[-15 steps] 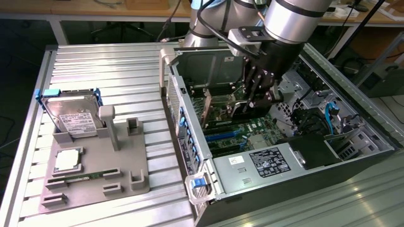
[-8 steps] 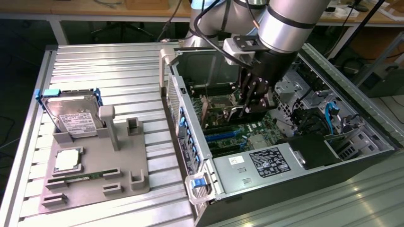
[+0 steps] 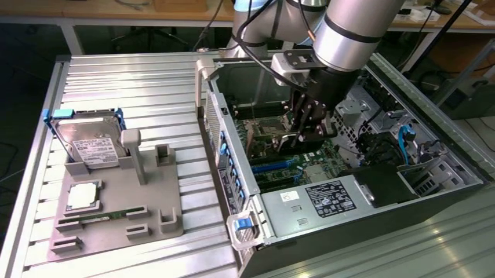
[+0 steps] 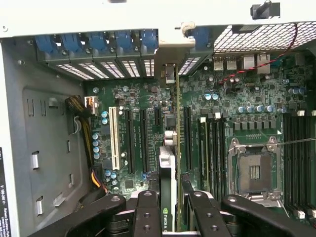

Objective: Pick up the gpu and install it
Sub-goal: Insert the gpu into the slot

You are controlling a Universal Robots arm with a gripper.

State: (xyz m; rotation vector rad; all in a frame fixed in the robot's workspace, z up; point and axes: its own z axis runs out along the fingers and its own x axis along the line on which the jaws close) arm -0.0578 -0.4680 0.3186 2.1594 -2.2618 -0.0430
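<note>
GPU (image 4: 168,187) stands edge-on inside the open computer case (image 3: 309,202), clamped between the two black fingers (image 4: 147,212) of the gripper (image 4: 174,212), which press on its flat faces from either side. In the wrist view a green logo shows on the card's near edge, and its thin body runs from the fingers toward the row of rear slot openings, where its silver bracket (image 4: 170,74) meets the case wall below the blue clips (image 4: 98,42). The card lies in line with the black expansion slots on the motherboard (image 4: 143,98), between the white slot (image 4: 114,138) and the memory slots; whether its edge connector is seated cannot be told. The empty processor socket (image 4: 254,170) lies beyond the memory slots, well apart from the card. In the exterior view the gripper (image 3: 308,136) reaches down into the middle of the case from the silver arm (image 3: 348,35) at the upper centre of the frame. On the exterior view's left, on the ribbed metal table (image 3: 131,81), a grey fixture tray (image 3: 166,202) holds a hard drive (image 3: 93,145) standing upright, a square processor chip (image 3: 83,197) lying flat, and a slim green memory stick (image 3: 101,215) near the lower left of the frame.
</note>
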